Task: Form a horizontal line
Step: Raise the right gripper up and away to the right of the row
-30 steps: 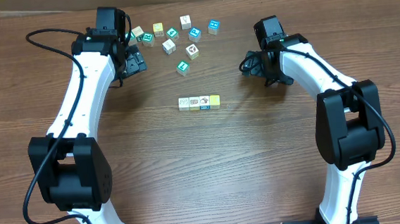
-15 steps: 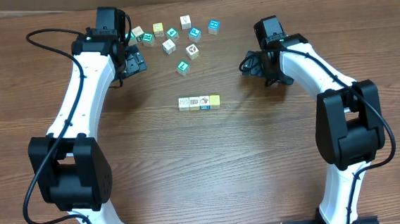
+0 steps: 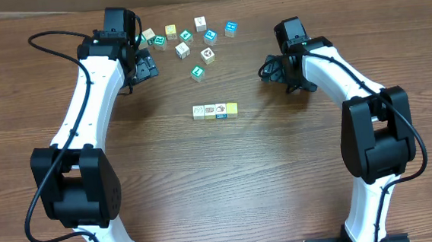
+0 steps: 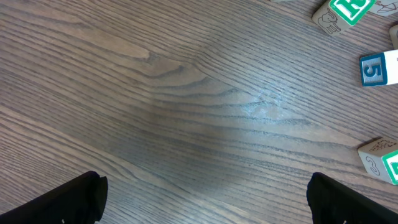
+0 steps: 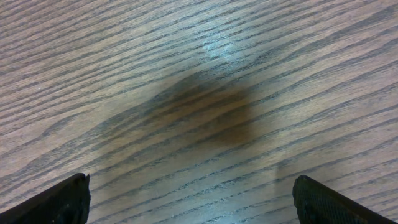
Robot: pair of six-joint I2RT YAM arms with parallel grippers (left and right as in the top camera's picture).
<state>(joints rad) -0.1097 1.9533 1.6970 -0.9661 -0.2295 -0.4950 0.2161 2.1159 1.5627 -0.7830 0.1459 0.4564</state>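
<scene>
Gaping wide over bare wood, the left gripper holds nothing; its wrist view shows only two dark fingertips, one at each lower corner, with table grain between them. Toward the right of that view lie several cubes, among them a green-lettered block at the top edge, a blue block printed with a 5 below it, and a pale block cut off by the right edge. The right gripper is likewise spread wide and empty, its fingertips at the lower corners, and under it there is only wood grain with a dark shadow. From overhead, the left gripper sits just beside the left end of a scatter of loose blocks at the far side of the table, while the right gripper hangs to the right of that scatter, apart from every cube. The row of four blocks lies near the table's middle, between the two arms and nearer than the scatter; its cubes touch side by side in a left-to-right line, with a yellow block at the right end. A lone teal block sits between the scatter and the row. Each white arm, left arm and right arm, reaches back to a black base at the near edge.
</scene>
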